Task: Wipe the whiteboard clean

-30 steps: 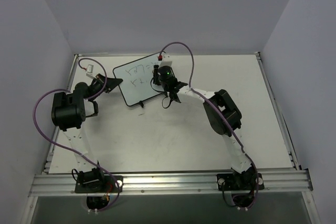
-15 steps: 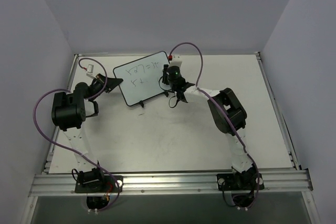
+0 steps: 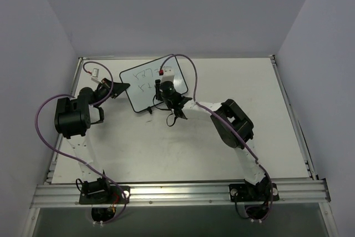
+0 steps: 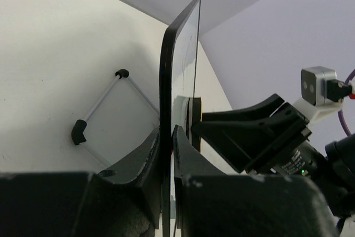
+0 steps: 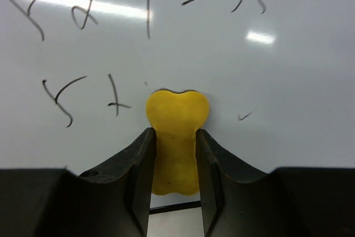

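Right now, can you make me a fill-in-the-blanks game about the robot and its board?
1. The right jaws squeeze a ____ eraser.
2. The left jaws pinch the ____ by its edge.
3. Its thin frame is ____.
Missing words: yellow, whiteboard, black.

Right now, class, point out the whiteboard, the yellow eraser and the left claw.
whiteboard (image 5: 288, 81), right wrist view, bare white surface.
yellow eraser (image 5: 176, 116), right wrist view, its upper half.
left claw (image 4: 166, 140), left wrist view, midway between fingertips.
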### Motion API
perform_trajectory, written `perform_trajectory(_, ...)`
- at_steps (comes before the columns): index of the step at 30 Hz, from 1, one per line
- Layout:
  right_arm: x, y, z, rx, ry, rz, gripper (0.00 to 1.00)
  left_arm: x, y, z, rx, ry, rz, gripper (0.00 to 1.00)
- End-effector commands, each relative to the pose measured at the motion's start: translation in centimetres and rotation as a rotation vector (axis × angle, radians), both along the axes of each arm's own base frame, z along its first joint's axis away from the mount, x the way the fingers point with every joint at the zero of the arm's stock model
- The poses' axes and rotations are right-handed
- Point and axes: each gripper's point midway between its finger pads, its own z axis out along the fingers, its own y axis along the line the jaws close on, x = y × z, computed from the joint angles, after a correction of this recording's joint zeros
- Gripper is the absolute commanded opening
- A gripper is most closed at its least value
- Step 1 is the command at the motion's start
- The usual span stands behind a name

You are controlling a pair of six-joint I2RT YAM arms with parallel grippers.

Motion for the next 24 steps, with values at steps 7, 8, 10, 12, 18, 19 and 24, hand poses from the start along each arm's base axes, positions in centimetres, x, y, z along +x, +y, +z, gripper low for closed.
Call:
perform_trajectory(7, 2.0, -5.6, -2.0, 0.032, 0.054, -0.110, 0.00, -0.7, -0.5, 3.7, 0.073, -0.258, -0.003, 0.02)
perform_trajectory(8, 2.3, -6.3, -1.8, 0.033, 0.054, -0.123, 0.00, -0.7, -0.5, 3.7, 0.073, -0.258, -0.003, 0.02)
perform_trajectory(10, 2.8, -7.6, -2.1, 0.022, 0.067, -0.145, 0.00, -0.7, -0.5, 3.7, 0.073, -0.257, -0.003, 0.02)
perform_trajectory(12, 3.5, -9.1, -2.0, 0.023, 0.074, -0.174, 0.00, -0.7, -0.5, 3.7, 0.073, -0.257, -0.002, 0.02)
perform_trajectory(18, 4.0, -10.0, -1.9, 0.018, 0.076, -0.180, 0.00, -0.7, -0.6, 3.7, 0.074, -0.258, -0.005, 0.02)
perform_trajectory(19, 3.9, -9.9, -2.1, 0.016, 0.078, -0.178, 0.00, -0.7, -0.6, 3.7, 0.075, -0.261, -0.005, 0.02)
perform_trajectory(24, 3.5, -7.6, -1.5, 0.008, 0.060, -0.133, 0.00, -0.7, -0.6, 3.7, 0.075, -0.260, -0.006, 0.02)
